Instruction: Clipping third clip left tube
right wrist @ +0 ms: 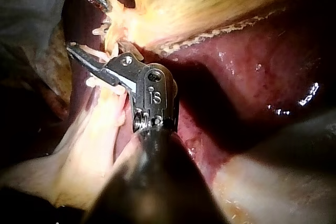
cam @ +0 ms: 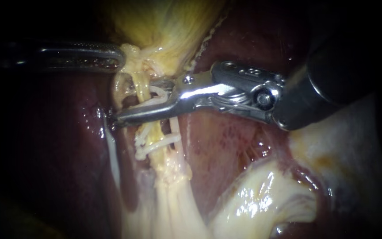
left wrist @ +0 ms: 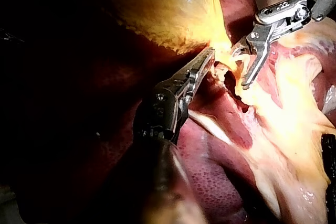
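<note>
Reaching in from the upper right with the right instrument (cam: 134, 102), jaws spread well apart on either side of the tube (cam: 141, 90). Shows a clear gap between the short upper jaw and the long lower jaw. Holds the tube and a white clip (cam: 158, 93) within that gap. Cannot confirm that both jaws press on the tube, so reads as spread around it, not clamped. Lays the lower jaw across the pale strands, with its tip ending at the edge of the dark liver (cam: 58, 146).

Locates the tube directly below the neck of the gallbladder (cam: 169, 22), running down from it and through the spread jaws. Carries the lower clips (cam: 153, 146), also white, on the same pale strands just beyond the lower jaw.

Comes in from the left with the left instrument (cam: 122, 55), jaws pressed together and pinching tissue at the gallbladder neck, just above the tube. Agrees in the left wrist view: jaws lying together, tip buried in yellow tissue, with the right instrument close ahead of it. Agrees in the right wrist view: own jaws parted around the pale strands, the other instrument just beyond them.
</note>
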Tool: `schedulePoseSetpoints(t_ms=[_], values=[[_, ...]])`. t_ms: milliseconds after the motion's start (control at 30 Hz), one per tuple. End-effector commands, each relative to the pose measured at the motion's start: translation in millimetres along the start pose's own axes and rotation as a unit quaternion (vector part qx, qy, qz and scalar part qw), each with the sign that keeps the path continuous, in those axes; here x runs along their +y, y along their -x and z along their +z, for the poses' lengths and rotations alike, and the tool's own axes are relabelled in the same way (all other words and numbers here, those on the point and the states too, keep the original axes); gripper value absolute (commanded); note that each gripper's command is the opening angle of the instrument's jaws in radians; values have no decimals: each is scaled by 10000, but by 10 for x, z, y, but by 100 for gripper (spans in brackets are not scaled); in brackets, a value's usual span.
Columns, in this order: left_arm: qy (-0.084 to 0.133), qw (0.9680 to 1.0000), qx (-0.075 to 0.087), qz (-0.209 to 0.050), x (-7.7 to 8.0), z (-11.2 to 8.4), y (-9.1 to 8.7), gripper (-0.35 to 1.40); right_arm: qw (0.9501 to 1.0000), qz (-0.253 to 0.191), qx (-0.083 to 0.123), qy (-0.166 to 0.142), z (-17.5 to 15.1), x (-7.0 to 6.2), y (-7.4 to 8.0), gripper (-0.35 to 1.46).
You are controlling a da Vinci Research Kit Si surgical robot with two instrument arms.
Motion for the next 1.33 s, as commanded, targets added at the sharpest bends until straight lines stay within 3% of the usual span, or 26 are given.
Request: schedulePoseSetpoints(t_ms=[33, 333, 567, 767, 900, 1333], values=[[1, 10000, 0, 1, 0, 0, 0, -35, 9999, 52, 57, -88, 1, -3, -2, 45], [2, 10000, -1, 1, 0, 0, 0, -35, 9998, 97, 142, -71, 4, -9, -10, 39], [3, 10000, -1, 1, 0, 1, 0, -35, 9990, 145, 323, 286, -9, -13, -22, 3], [4, 10000, -1, 2, 0, 1, -1, -35, 9979, 273, 396, 431, -14, -13, -22, -35], [-9, 10000, 0, 3, 0, 2, -1, -35, 9968, 536, 405, 421, -19, -11, -21, -35], [-21, 10000, 1, 5, 0, 3, -2, -35, 9966, 586, 402, 417, -21, -9, -18, -35]])
